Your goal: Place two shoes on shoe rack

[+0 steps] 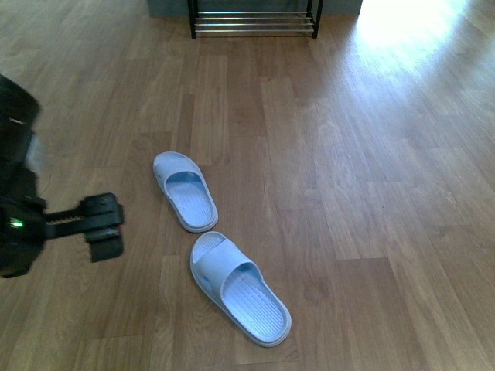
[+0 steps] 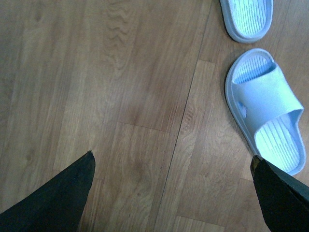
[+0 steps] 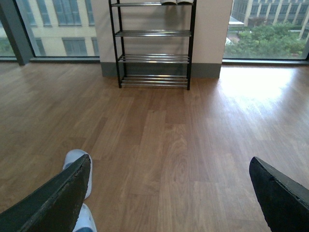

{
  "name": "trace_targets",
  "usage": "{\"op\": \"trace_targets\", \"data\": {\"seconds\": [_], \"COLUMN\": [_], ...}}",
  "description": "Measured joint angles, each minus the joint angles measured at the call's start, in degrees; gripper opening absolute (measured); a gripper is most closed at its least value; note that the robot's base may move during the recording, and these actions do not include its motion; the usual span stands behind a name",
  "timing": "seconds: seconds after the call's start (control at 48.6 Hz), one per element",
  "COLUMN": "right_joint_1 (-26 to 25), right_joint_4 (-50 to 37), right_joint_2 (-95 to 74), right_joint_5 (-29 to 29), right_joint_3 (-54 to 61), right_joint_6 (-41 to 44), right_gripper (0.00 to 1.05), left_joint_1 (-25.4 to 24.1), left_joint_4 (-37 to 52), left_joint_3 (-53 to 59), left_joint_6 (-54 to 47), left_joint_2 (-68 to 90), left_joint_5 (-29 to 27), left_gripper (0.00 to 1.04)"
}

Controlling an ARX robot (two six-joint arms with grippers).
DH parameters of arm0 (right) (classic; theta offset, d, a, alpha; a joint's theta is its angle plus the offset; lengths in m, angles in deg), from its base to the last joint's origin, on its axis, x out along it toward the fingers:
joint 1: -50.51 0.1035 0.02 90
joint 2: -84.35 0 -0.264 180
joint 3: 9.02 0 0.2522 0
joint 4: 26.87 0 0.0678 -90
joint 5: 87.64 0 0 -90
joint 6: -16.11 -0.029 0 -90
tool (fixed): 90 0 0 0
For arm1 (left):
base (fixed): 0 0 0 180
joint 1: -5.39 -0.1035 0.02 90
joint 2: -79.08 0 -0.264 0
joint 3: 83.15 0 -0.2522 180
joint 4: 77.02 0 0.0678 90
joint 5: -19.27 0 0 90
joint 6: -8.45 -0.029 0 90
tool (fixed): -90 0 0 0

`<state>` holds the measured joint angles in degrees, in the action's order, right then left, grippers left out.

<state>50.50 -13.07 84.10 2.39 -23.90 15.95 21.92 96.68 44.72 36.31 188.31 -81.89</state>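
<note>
The shoe rack (image 1: 254,19) stands well apart from the slippers (image 1: 186,192). The left end effector (image 1: 108,226) hangs near them, wide open and empty, likely readying a pickup.

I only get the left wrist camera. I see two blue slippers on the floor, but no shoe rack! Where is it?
Observer: The shoe rack stands against the wall, straight ahead across the wooden floor, far beyond the slippers.
Operator: Is anything on it?
Observer: Something pale lies on its top shelf, cut off by the picture edge, so I cannot tell what it is.
Operator: And the other arm, is it holding a shoe?
Observer: No. The right claw is open, with only floor between its fingers.
</note>
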Motion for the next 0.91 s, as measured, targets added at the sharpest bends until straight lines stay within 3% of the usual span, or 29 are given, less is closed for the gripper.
{"op": "trace_targets", "data": {"seconds": [0.226, 0.309, 0.514, 0.905], "right_joint_1": [0.0, 0.0, 0.0, 0.0], "right_joint_4": [0.0, 0.0, 0.0, 0.0], "right_joint_2": [0.0, 0.0, 0.0, 0.0], "right_joint_5": [0.0, 0.0, 0.0, 0.0], "right_joint_3": [0.0, 0.0, 0.0, 0.0], "right_joint_6": [0.0, 0.0, 0.0, 0.0], "right_gripper": [0.95, 0.95, 0.95, 0.95], "left_joint_1": [3.6, 3.7, 4.2, 8.0], "left_joint_4": [2.0, 2.4, 0.4, -2.1], "left_joint_3": [-13.7, -19.5, -30.4, -42.3], "left_joint_6": [-3.1, -0.9, 4.1, 6.6], "left_joint_2": [19.8, 26.0, 37.8, 50.0], "left_joint_5": [6.2, 10.1, 12.9, 20.9], "left_gripper": [0.95, 0.95, 0.95, 0.95]}}
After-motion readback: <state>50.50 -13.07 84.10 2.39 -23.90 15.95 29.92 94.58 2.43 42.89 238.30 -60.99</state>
